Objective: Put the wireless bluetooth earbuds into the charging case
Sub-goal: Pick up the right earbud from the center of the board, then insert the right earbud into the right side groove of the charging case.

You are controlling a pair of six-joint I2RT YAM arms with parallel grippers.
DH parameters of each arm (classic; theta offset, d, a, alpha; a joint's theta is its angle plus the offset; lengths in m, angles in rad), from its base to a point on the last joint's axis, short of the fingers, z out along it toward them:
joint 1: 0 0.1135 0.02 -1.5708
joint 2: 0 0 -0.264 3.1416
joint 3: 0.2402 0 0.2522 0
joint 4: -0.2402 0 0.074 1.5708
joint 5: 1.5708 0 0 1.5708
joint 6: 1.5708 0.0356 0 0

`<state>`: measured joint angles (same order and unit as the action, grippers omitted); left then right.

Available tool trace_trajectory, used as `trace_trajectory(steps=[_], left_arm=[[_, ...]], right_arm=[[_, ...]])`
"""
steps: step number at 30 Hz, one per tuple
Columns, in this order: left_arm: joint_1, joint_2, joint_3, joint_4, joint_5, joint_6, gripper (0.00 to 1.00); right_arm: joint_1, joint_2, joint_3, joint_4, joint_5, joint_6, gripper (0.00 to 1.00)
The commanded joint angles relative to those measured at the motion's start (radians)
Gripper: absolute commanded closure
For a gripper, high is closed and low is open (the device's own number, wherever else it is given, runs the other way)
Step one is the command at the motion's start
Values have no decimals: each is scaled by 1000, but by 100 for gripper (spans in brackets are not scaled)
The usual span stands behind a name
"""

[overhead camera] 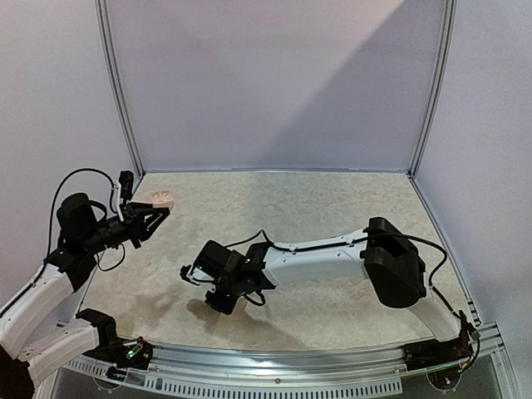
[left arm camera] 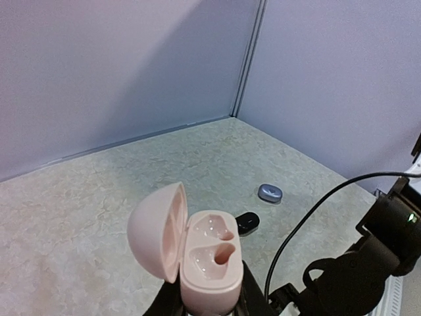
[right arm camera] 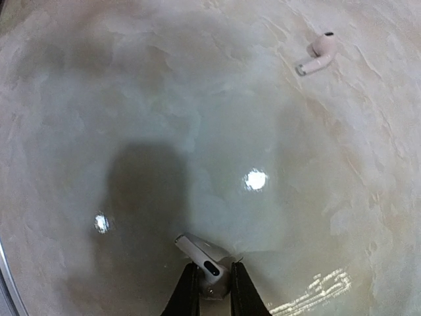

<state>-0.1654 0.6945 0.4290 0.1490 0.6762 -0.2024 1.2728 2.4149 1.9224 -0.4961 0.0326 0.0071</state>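
Observation:
My left gripper (left arm camera: 207, 297) is shut on the base of a pink charging case (left arm camera: 209, 258). Its lid (left arm camera: 156, 230) stands open to the left and both sockets are empty. In the top view the case (overhead camera: 163, 198) is held up at the far left by the left gripper (overhead camera: 156, 216). My right gripper (right arm camera: 212, 282) is shut on a white stemmed earbud (right arm camera: 205, 255), low over the table, and sits mid-table in the top view (overhead camera: 220, 299). A second white earbud (right arm camera: 317, 52) lies on the table farther off. A black object (left arm camera: 247, 222) and a silvery-grey one (left arm camera: 270, 192) lie beyond the case.
The marbled tabletop (overhead camera: 316, 208) is walled by pale panels at the back and sides. The right arm and its black cable (left arm camera: 309, 217) reach across the table's near middle. A metal rail (overhead camera: 291, 357) runs along the near edge.

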Motion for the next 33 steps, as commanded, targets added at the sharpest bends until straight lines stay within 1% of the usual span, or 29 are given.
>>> trace_trajectory(steps=[1,4,7,11,12,14,16,20,24,26,28,30,31,33], left_arm=[[-29,27,-9,10,52,186,100],[-96,49,6,15,38,304,100],[-137,66,23,47,56,327,100],[-167,94,59,75,134,354,100],[-190,102,70,61,145,387,100],[-254,126,105,-9,115,482,100],[-316,144,134,-57,69,531,100],[-389,149,186,-90,20,551,100],[-460,172,286,-245,-73,580,100],[-489,179,315,-290,-112,576,100],[-501,179,329,-316,-80,575,100],[-502,177,331,-330,42,575,100],[-503,179,334,-335,82,559,100],[-506,192,345,-336,111,508,100]], right_arm=[[-2,-164,-93,-26,93,33,98],[-3,-301,-140,-78,168,36,100],[-2,-420,-182,-141,223,43,100],[-2,-595,-203,-242,287,56,100],[-1,-618,-191,-270,310,59,100],[4,-656,-140,-339,351,55,100],[9,-660,-77,-402,388,54,100],[25,-657,22,-479,409,31,100],[51,-616,160,-572,447,4,100],[75,-580,210,-604,478,-21,100],[110,-566,210,-589,533,-63,100],[142,-574,178,-537,575,-134,100],[153,-577,167,-506,582,-172,100],[171,-591,162,-459,582,-233,100]])
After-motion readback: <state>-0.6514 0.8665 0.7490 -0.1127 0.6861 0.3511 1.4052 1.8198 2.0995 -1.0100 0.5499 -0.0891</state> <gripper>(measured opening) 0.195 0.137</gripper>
